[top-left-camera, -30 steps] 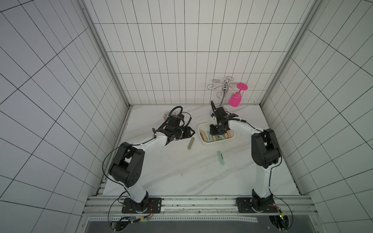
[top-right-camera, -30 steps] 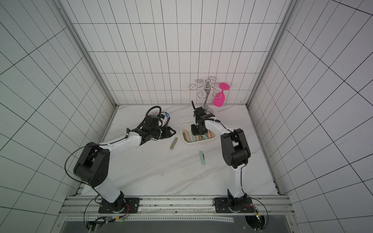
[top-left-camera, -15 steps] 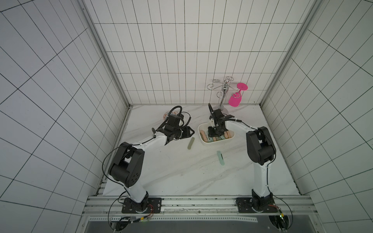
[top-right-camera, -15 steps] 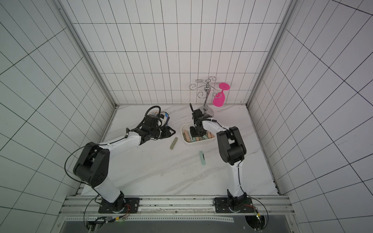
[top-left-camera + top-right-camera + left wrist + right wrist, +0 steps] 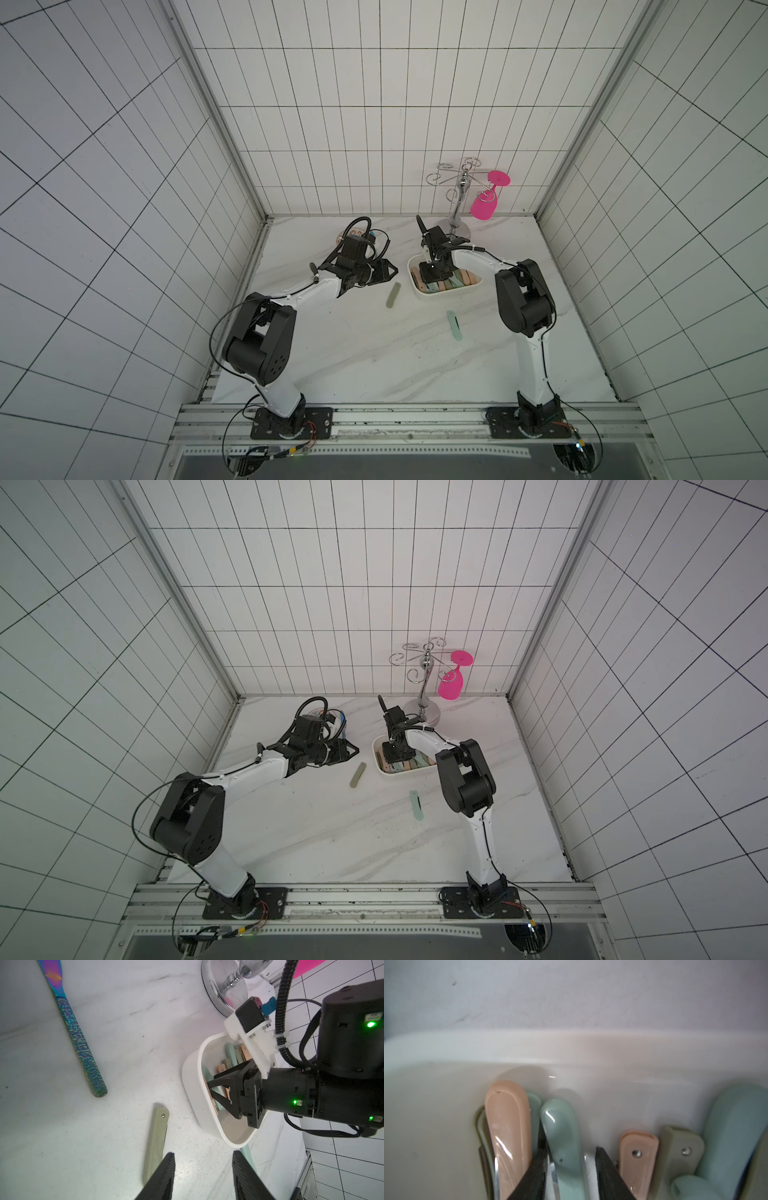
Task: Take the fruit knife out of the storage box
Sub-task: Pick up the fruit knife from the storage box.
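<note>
Fruit knife (image 5: 454, 325), teal, lies nearest us on the table (image 5: 374, 353); an olive knife (image 5: 392, 296) lies beyond, beside our left gripper (image 5: 202, 1153), jaws slightly open and empty. Farther right, inside the storage box (image 5: 191, 1088), our right gripper (image 5: 571, 1150) straddles a grey-green knife (image 5: 560, 1126) along its length; jaws narrow, grip unclear.
</note>
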`<state>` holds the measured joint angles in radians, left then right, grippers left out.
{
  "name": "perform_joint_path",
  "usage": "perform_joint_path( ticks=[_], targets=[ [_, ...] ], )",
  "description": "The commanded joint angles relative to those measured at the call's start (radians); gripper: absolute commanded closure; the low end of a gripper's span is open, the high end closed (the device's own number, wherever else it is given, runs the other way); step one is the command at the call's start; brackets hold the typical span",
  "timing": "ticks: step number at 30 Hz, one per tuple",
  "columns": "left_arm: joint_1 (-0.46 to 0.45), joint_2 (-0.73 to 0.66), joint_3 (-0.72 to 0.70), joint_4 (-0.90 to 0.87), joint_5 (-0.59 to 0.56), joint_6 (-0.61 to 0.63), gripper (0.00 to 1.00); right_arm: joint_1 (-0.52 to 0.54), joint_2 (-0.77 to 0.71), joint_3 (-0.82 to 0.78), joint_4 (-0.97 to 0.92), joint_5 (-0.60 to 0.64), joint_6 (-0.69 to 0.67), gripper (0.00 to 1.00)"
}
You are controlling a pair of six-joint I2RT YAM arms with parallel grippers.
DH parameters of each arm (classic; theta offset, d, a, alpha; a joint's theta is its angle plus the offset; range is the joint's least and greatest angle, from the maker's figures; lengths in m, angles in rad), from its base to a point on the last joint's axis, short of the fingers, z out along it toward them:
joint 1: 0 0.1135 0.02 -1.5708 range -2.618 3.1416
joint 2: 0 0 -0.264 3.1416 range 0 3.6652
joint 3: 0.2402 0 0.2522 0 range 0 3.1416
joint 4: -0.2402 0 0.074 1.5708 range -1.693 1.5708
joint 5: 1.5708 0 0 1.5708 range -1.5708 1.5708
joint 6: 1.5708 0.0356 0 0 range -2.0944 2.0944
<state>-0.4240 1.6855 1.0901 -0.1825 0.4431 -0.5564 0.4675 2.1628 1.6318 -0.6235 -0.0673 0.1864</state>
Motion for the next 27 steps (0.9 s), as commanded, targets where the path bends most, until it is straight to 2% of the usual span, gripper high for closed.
perform_joint_path(
  ticks=[1, 3, 6, 9, 27],
  targets=[
    [0.008, -0.01, 0.001, 0.012, 0.008, 0.016, 0.52, 0.004, 0.048, -0.006, -0.087, 0.046, -0.008, 0.64],
    [0.01, -0.01, 0.001, 0.012, 0.011, 0.017, 0.52, 0.004, 0.05, -0.011, -0.088, 0.04, -0.004, 0.68],
    [0.013, -0.009, 0.001, 0.014, 0.011, 0.017, 0.52, 0.005, 0.053, -0.021, -0.088, 0.041, -0.001, 0.81],
    [0.013, -0.008, 0.002, 0.013, 0.013, 0.017, 0.52, 0.005, 0.048, -0.027, -0.087, 0.046, 0.001, 0.99],
    [-0.009, -0.022, 0.019, 0.036, 0.046, 0.004, 0.52, -0.003, -0.118, 0.033, -0.084, -0.002, -0.003, 1.0]
  ],
)
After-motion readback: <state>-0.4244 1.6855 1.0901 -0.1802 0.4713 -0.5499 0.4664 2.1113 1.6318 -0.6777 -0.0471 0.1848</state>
